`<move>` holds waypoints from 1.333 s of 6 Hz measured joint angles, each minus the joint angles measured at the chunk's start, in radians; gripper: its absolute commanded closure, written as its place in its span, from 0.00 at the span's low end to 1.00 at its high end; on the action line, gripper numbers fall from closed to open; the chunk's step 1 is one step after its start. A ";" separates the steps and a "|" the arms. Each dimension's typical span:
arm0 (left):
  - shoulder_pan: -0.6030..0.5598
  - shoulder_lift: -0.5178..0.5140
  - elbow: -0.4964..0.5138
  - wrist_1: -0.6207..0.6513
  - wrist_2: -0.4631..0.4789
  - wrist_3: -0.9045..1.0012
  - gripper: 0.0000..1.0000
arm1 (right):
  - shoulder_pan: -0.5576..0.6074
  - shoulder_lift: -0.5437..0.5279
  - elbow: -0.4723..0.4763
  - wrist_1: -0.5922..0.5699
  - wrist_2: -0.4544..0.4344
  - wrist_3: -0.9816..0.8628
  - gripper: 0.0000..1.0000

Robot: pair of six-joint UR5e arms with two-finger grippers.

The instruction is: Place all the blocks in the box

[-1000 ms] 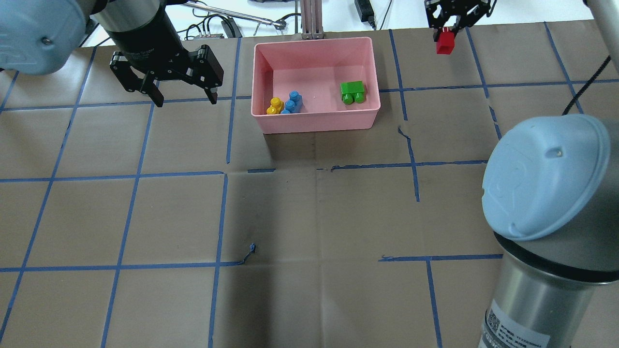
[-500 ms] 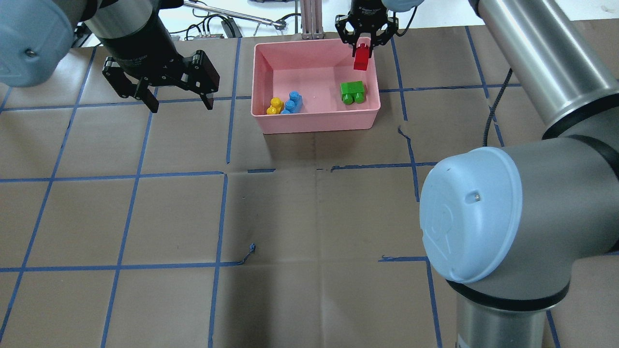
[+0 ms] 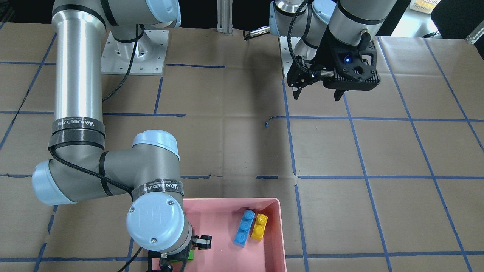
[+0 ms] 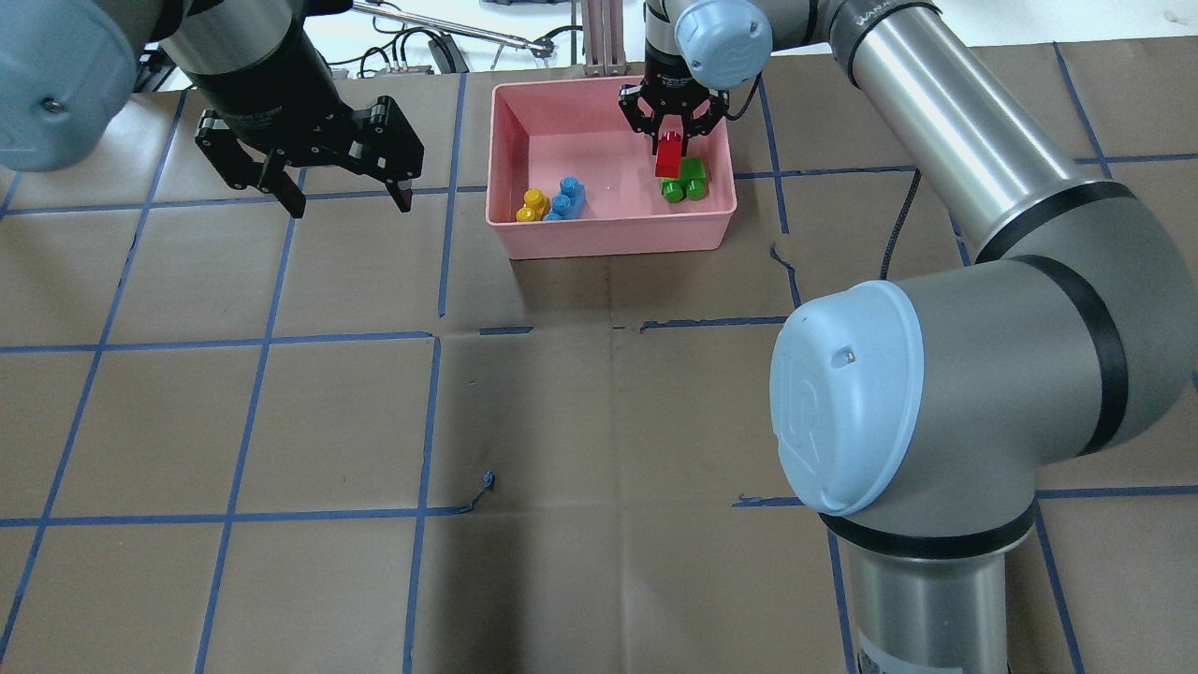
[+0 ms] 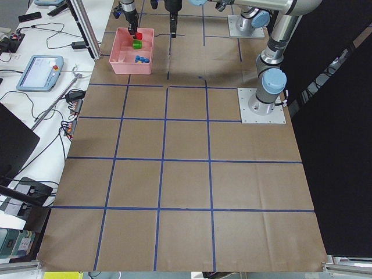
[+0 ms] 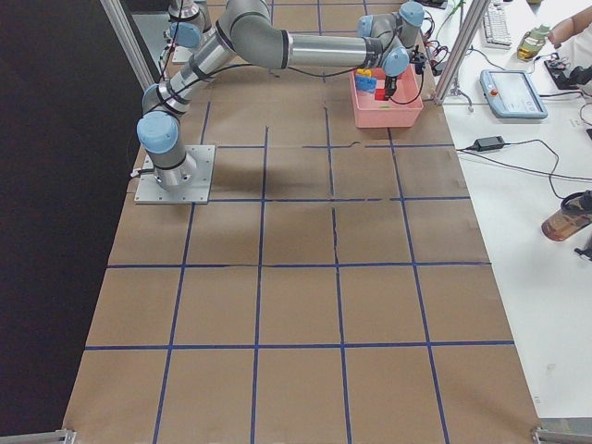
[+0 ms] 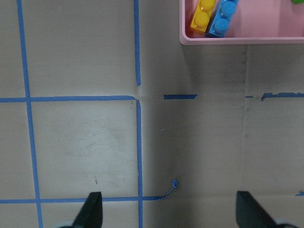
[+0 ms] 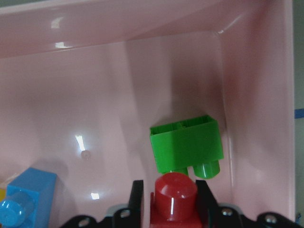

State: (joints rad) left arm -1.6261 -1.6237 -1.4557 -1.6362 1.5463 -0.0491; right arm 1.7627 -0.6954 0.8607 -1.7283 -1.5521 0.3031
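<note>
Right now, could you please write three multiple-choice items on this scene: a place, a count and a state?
1. Where is the red block? A in the right gripper, above the box; B lying on the box floor; C outside the box.
2. How many blocks lie on the box floor? A two; B three; C four.
3. The left gripper is: A open, empty; B shut on a block; C out of view.
Answers: 1 A, clamped above the green block; 2 B, green block, yellow block, blue block; 3 A, fingers apart, nothing between.
</note>
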 measured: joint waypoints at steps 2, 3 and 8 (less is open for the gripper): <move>0.000 0.000 0.000 -0.001 0.001 0.000 0.01 | -0.009 -0.020 0.002 0.009 -0.005 -0.003 0.01; 0.000 0.001 0.000 -0.002 0.001 0.000 0.01 | -0.019 -0.059 0.004 0.035 -0.006 -0.010 0.01; 0.002 0.005 0.000 -0.001 0.001 0.000 0.01 | -0.158 -0.407 0.068 0.483 -0.008 -0.220 0.05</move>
State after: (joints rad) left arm -1.6241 -1.6186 -1.4558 -1.6369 1.5478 -0.0491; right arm 1.6047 -1.1021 0.9291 -1.2449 -1.5603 0.0832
